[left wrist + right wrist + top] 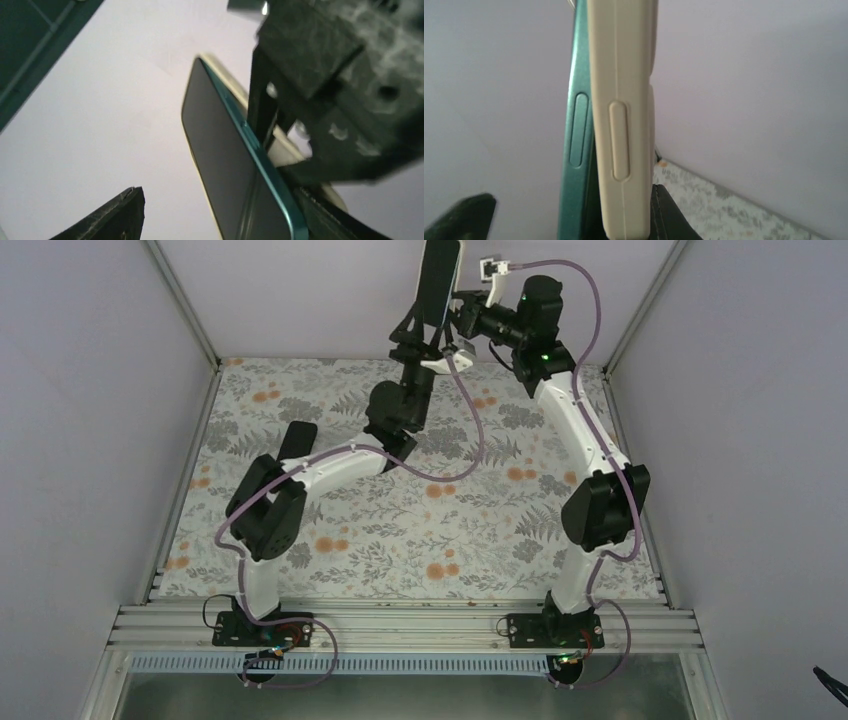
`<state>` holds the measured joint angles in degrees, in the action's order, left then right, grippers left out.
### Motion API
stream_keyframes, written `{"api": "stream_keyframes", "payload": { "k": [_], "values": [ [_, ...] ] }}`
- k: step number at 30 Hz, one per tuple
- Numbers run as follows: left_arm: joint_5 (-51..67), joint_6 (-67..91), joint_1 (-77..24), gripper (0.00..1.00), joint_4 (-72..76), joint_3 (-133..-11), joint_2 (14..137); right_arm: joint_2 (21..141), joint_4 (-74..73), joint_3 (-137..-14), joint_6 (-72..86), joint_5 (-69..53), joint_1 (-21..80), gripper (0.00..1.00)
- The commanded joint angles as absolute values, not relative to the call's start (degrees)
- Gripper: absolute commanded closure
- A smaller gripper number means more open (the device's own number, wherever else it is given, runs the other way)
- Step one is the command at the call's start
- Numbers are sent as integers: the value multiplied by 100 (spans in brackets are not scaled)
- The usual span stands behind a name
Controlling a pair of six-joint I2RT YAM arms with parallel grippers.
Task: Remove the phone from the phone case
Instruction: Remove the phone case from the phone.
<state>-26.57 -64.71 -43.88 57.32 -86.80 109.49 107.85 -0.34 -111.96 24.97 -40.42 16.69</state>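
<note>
Teal phone (pixel 576 125) part out of beige case (pixel 621 100), upright above L gripper (pixel 428 332), R gripper (pixel 462 310) alongside, jaws' state unclear

The phone (pixel 579 130) is showing a teal-green edge and a dark screen; the phone case (pixel 621 100) just beside it is showing plain cream. Below the phone, the table cover (pixel 400 530) is displaying grey leaves and orange blooms on a white ground.
</note>
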Motion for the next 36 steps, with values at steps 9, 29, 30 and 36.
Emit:
{"api": "stream_keyframes", "payload": {
  "k": [9,29,30,36],
  "values": [
    [-2577,-8655,-4578,28,8711,-9298,11589,10220,-626,-10121,1465,-4520,1732,97],
    [-2229,-9348,-3858,58,10479,-9082,11750,9620,-1413,-9796,1100,-6097,1304,97],
    [-2172,-9358,-3858,58,10478,-9106,11743,9673,-1453,-9800,1096,-6207,1306,97],
    [-1994,-9573,-3724,59,10478,-9664,11930,10068,-2232,-10133,568,-6881,1305,97]
  ]
}}
